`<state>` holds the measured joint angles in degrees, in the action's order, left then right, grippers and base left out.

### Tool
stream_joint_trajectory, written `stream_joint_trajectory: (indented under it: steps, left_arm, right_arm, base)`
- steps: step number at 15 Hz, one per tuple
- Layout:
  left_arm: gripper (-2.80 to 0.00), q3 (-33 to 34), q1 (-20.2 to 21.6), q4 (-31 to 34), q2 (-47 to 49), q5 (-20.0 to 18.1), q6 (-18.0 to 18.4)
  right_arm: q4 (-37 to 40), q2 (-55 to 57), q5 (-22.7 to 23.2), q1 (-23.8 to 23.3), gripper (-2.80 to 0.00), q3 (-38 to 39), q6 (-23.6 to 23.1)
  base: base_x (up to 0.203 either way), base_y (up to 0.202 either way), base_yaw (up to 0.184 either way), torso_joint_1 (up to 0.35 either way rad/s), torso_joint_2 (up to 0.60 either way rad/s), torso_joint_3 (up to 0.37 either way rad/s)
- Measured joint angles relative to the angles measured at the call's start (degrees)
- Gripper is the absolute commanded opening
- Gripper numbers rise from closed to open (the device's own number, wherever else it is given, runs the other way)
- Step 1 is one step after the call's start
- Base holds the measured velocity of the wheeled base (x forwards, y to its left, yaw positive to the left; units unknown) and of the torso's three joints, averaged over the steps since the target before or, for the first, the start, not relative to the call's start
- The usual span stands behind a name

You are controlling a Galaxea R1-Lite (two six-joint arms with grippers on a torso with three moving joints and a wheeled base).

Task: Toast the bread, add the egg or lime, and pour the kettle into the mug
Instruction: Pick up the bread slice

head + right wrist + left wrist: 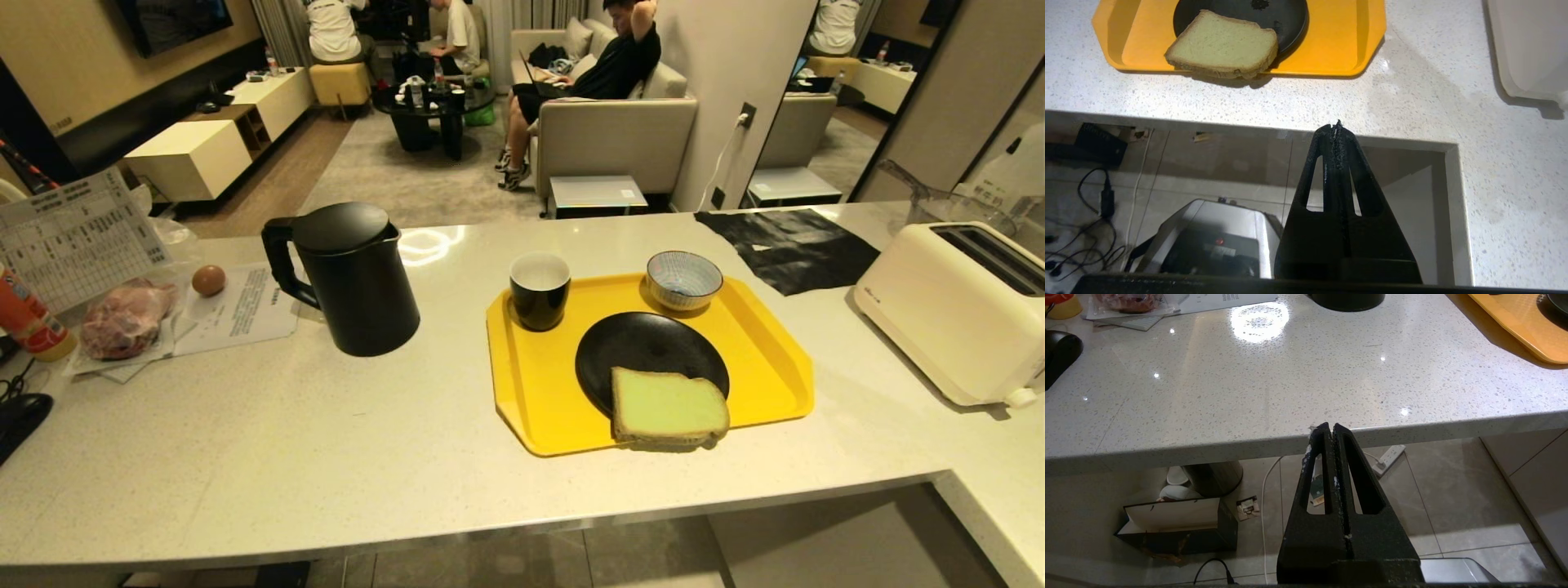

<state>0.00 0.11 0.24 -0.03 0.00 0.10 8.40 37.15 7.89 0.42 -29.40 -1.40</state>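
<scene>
Though printed, papers (237, 310) beside egg (209, 280) unreadable.

On the desk (343, 457) we see a yellow tray (767, 351) right of centre, carrying a black plate (637, 347) and, at its far edge, a striped bowl (684, 279). A white toaster (951, 314) stands by the right edge, with a black cloth (788, 245) lying near the far edge beside it. At the left end we find printed papers (245, 310), a bag of meat (126, 318) and an orange bottle (28, 322). Beyond the desk, people sit around a sofa (612, 131)
</scene>
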Motion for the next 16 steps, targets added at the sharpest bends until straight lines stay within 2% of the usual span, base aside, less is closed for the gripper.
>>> stream_joint_trajectory:
  steps: [3, 7, 9, 11, 12, 14, 16]
  left_arm:
    - [-2.80, 0.00, -0.04, -0.02, -0.02, 0.00, -0.02]
    - [-2.80, 0.00, 0.00, 0.00, 0.00, 0.00, -0.02]
    - [-2.80, 0.00, 0.00, -0.02, -0.02, 0.00, -0.02]
    - [-2.80, 0.00, 0.00, 0.00, -0.02, 0.00, 0.00]
    - [-2.80, 0.00, -0.05, 0.00, -0.02, 0.00, 0.00]
    - [-2.80, 0.00, -0.01, 0.00, 0.00, -0.02, 0.01]
    - [-2.80, 0.00, 0.02, 0.00, 0.00, 0.00, 0.00]
  right_arm:
    - [4.02, 10.64, 0.88, 2.26, -2.80, -7.72, 1.14]
    - [22.20, 20.13, 4.04, 7.13, -2.80, -22.39, 7.86]
    - [28.42, 24.08, 5.34, 8.34, -2.80, -26.26, 10.48]
    - [29.24, 26.74, 5.76, 9.10, -2.80, -27.54, 14.14]
    - [29.35, 27.96, 6.72, 9.79, -2.80, -28.09, 17.60]
    - [29.33, 30.56, 11.28, 10.73, -2.80, -29.83, 24.52]
    - [29.71, 33.26, 14.88, 11.03, -2.80, -31.73, 27.77]
  base:
    - [0.000, 0.000, 0.000, 0.000, 0.00, 0.000]
    - [0.000, 0.000, 0.000, 0.000, 0.00, 0.000]
    - [0.000, 0.000, 0.000, 0.000, 0.00, 0.000]
    - [0.000, 0.000, 0.000, 0.000, 0.00, 0.000]
    - [0.000, 0.000, 0.000, 0.000, 0.00, 0.000]
    - [0.000, 0.000, 0.000, 0.000, 0.00, 0.000]
    - [0.000, 0.000, 0.000, 0.000, 0.00, 0.000]
